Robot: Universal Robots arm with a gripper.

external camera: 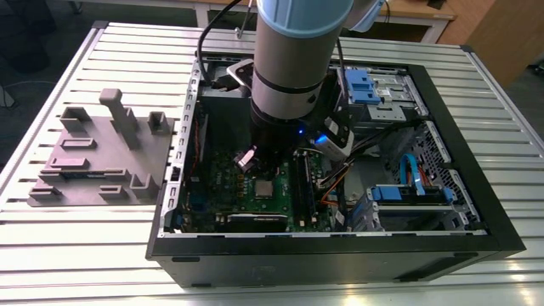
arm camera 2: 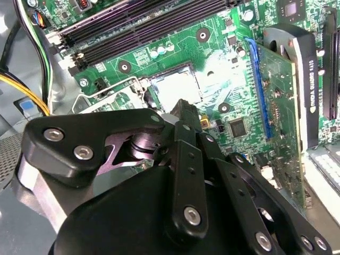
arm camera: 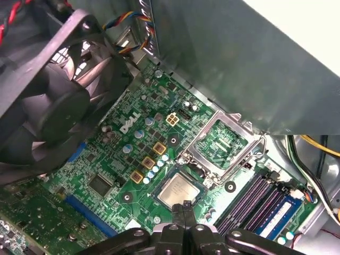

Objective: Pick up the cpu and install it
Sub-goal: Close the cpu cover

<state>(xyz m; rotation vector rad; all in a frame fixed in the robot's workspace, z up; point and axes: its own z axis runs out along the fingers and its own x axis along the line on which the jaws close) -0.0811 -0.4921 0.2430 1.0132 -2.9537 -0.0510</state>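
The cpu (arm camera: 178, 191), a small square chip with a shiny silver top, lies flat in its socket on the green motherboard (arm camera: 114, 159). It also shows in the exterior view as the cpu (external camera: 264, 187) and in the second wrist view as the cpu (arm camera 2: 178, 87). My gripper (arm camera: 184, 205) hangs just above the chip's near edge. Its two black fingers are pressed together with nothing between them. The socket's metal retention frame (arm camera: 223, 141) stands flipped open beside the chip. In the exterior view my gripper (external camera: 264, 172) reaches down into the open computer case (external camera: 476, 210).
A grey blocky fixture (external camera: 102, 153) sits on the slatted table at the exterior view's left. Inside the case are a black fan (arm camera: 48, 101), memory sticks (arm camera: 255, 202), a graphics card (arm camera 2: 297, 79) and loose cables (arm camera 2: 21, 85) close to the socket.
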